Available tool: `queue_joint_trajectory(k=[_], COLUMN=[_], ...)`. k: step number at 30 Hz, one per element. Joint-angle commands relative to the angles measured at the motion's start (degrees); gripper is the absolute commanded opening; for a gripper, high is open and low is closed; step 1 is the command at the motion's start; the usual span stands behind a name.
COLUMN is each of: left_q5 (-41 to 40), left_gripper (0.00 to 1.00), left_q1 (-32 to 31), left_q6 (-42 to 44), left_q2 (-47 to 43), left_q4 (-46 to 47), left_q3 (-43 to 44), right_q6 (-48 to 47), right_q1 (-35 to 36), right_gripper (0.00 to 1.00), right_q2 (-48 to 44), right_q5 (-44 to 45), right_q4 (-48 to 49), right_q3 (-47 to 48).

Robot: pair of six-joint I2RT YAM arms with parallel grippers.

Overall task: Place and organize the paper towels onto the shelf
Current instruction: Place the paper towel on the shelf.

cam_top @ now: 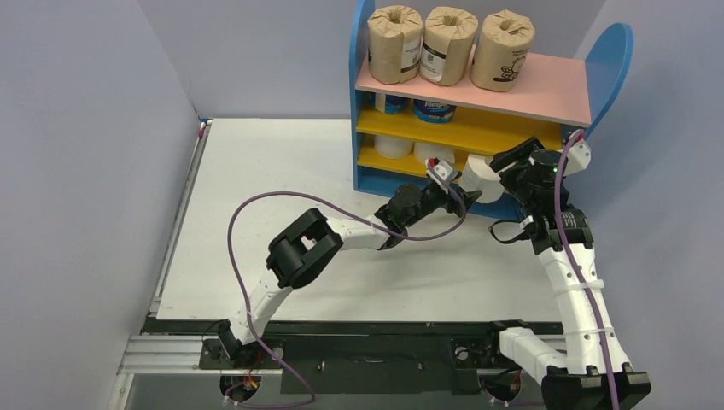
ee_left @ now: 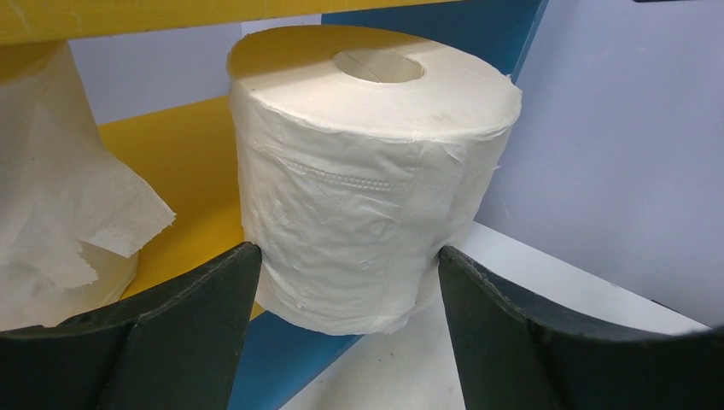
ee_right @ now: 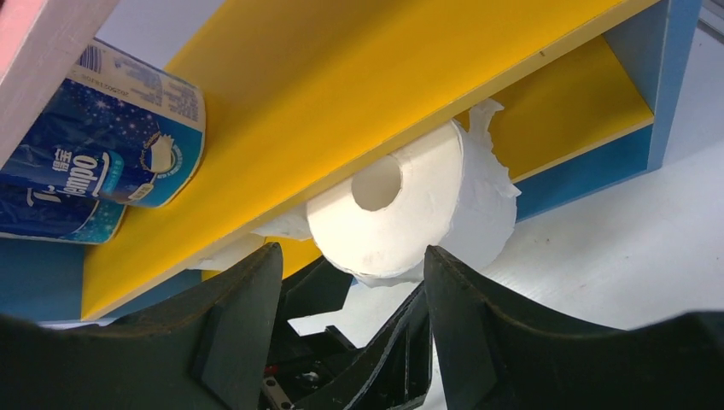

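Observation:
The shelf [cam_top: 362, 102] has blue sides, a pink top board and two yellow boards. Three brown-wrapped paper towels [cam_top: 446, 46] stand on top, blue Tempo rolls [cam_top: 433, 110] sit on the middle board and white rolls [cam_top: 394, 145] on the bottom one. My left gripper [cam_top: 459, 183] is shut on a plain white roll [ee_left: 367, 171], its fingertips [ee_left: 248, 265] pressing both sides. The roll stands upright, overhanging the bottom board's front edge [ee_left: 282, 359]. My right gripper [ee_right: 353, 256] is open just short of that roll [ee_right: 388, 218], with nothing between its fingers.
A white roll with a loose torn sheet [ee_left: 60, 213] sits left of the held one on the bottom yellow board [ee_left: 179, 162]. The Tempo rolls [ee_right: 111, 128] lie on the middle board [ee_right: 359, 102]. Purple walls enclose the white table [cam_top: 282, 188].

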Motion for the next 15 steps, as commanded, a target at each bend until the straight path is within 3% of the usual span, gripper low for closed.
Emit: queue_joint_trajectory(k=[1, 15], left_q5=[-1.1, -1.0], left_gripper=[0.74, 0.73], left_q1=[-0.2, -0.2], left_q6=[0.6, 0.8], left_q2=[0.6, -1.8], left_q4=[0.2, 2.7], left_q3=[4.1, 1.3], right_q6=[-1.1, -3.6], right_q1=[0.4, 1.7], right_gripper=[0.58, 0.57], right_q2=[-2.1, -9.5], right_q5=[0.4, 3.2], right_q4=[1.7, 1.8], right_q3=[-1.9, -5.9])
